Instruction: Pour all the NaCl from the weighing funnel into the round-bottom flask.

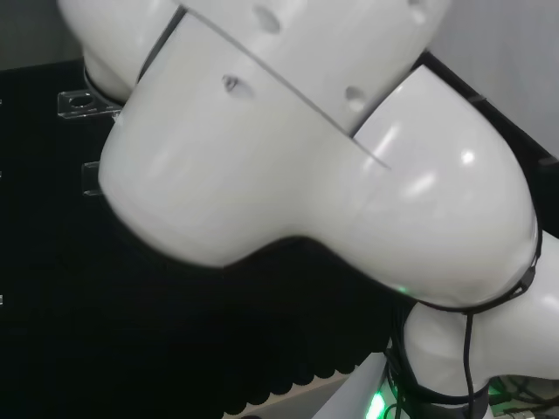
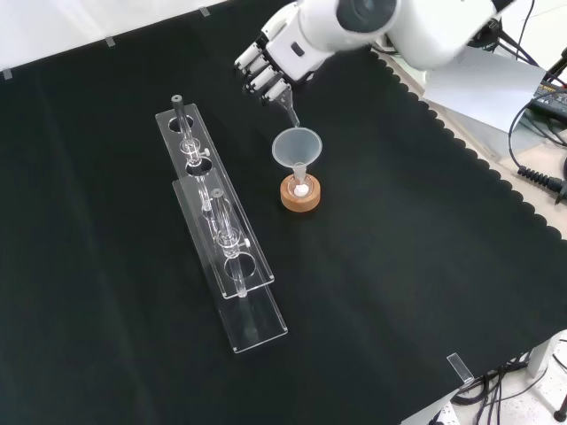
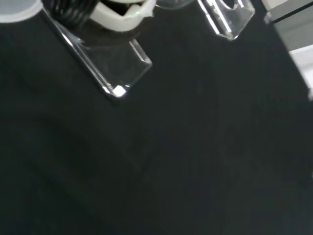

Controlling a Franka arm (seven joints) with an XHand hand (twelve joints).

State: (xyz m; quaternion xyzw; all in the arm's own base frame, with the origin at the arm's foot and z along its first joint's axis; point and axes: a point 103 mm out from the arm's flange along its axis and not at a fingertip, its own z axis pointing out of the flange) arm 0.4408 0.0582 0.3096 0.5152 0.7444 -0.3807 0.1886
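In the front view the hand (image 2: 266, 62) comes in from the top, its fingers curled round a small clear weighing funnel (image 2: 287, 108). The weighing funnel tilts down, and its tip reaches the rim of a wide clear funnel (image 2: 299, 147). That wide funnel sits in the neck of a round-bottom flask (image 2: 302, 181) on a cork ring (image 2: 301, 200). White powder (image 2: 302, 189) lies in the flask's bottom. How much powder is in the weighing funnel I cannot tell. In the wrist view a blurred white part of the hand (image 3: 122, 14) shows.
Two long clear racks (image 2: 202, 168) (image 2: 244, 288) with glass tubes lie left of the flask in the front view. Parts of them appear in the wrist view (image 3: 112, 68) and the head view (image 1: 83, 103). The cloth's scalloped edge (image 2: 496, 173) runs along the right.
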